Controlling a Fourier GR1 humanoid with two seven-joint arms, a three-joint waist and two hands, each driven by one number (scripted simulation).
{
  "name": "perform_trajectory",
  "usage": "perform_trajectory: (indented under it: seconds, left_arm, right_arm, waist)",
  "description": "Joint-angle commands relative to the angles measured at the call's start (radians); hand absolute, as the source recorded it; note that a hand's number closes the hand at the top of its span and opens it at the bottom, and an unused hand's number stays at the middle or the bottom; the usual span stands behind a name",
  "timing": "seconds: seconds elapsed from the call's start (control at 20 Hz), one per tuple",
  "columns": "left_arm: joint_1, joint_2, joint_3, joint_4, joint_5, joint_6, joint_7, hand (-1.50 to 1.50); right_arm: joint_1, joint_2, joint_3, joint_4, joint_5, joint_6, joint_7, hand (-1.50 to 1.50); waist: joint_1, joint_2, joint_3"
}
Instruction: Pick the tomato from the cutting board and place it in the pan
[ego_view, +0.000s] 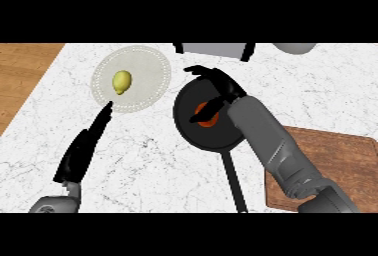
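Note:
The orange-red tomato (207, 120) lies inside the black pan (193, 131) at the counter's middle. My right hand (225, 90) hovers over the pan, its fingers stretched out toward the far rim and away from the tomato. Its thumb crosses in front of the tomato and hides part of it. The brown cutting board (339, 160) at the right bears nothing that I can see; my right forearm covers its near left part. My left hand (83, 147) rests at the lower left with straight fingers pointing toward the plate, holding nothing.
A pale round plate (151, 70) with a yellow lemon (122, 82) sits at the back left. The pan's long handle (235, 187) runs toward me. A grey appliance (214, 49) and a grey rounded object (295, 47) stand along the back edge.

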Motion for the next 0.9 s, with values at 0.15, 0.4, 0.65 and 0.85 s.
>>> perform_trajectory:
  seconds: [0.15,0.4,0.65,0.85]
  left_arm:
    - [0.004,0.008,0.012,-0.025,-0.013,0.014,0.028,0.0]
    - [0.041,0.013,0.052,0.038,0.005,0.023,-0.032,0.0]
    - [0.039,0.036,0.072,0.004,0.024,0.003,-0.023,0.0]
    - [0.03,0.008,0.053,-0.014,0.009,0.025,0.013,0.0]
  right_arm:
    - [-0.038,0.0,-0.129,0.016,-0.181,-0.124,-0.021,-1.5]
    - [-0.065,-0.043,-0.218,0.04,-0.232,-0.166,-0.01,-1.5]
    - [-0.037,-0.175,-0.254,0.061,-0.254,-0.058,-0.098,-1.5]
    - [-0.007,-0.323,-0.254,0.069,-0.242,0.045,-0.166,-1.5]
  waist:
    - [-0.032,-0.002,0.0]
    - [-0.084,-0.002,-0.002]
    - [-0.085,-0.002,-0.001]
    - [-0.088,0.001,0.001]
